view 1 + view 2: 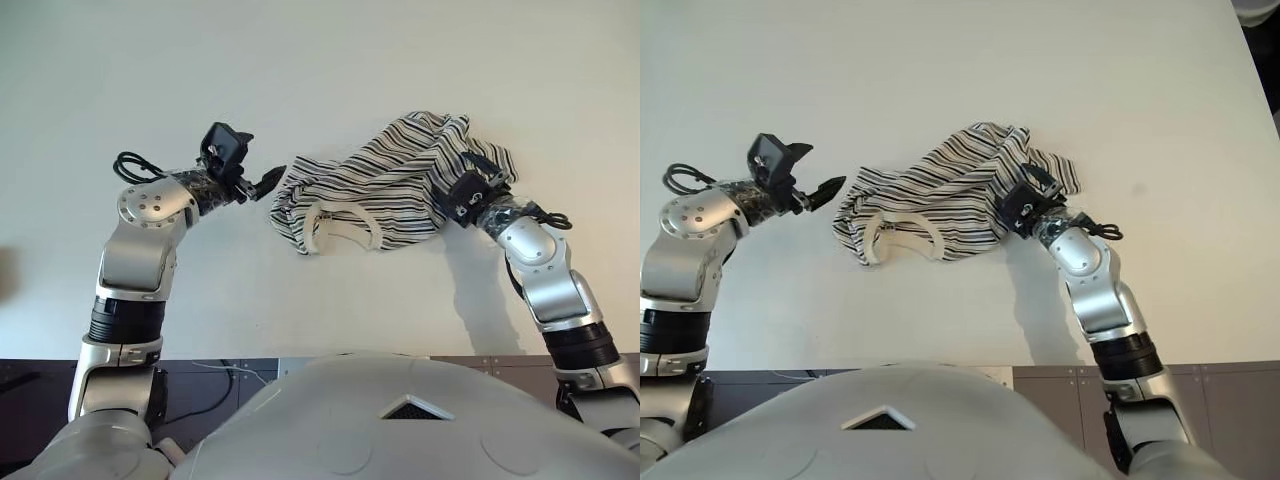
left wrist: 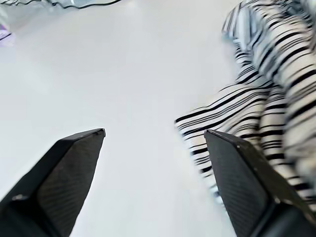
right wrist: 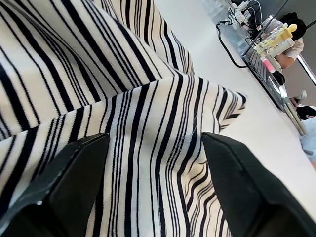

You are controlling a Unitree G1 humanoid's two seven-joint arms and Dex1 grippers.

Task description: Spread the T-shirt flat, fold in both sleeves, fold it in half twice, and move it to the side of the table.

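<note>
A black-and-white striped T-shirt (image 1: 385, 180) lies crumpled in a heap near the middle of the white table (image 1: 330, 60), its white collar (image 1: 345, 226) facing the near side. My left gripper (image 1: 272, 181) hovers just left of the shirt's left edge, open, with bare table between its fingers (image 2: 74, 168) and the striped hem (image 2: 232, 113) beside one finger. My right gripper (image 1: 478, 163) is at the heap's right end, open, with its fingers (image 3: 237, 182) spread over the striped cloth (image 3: 148, 123), which bunches up between them.
Bare white table surrounds the shirt on the far side, left and right. The table's front edge (image 1: 250, 358) runs close to my body. Past the far table edge, the right wrist view shows cables and equipment (image 3: 261, 44).
</note>
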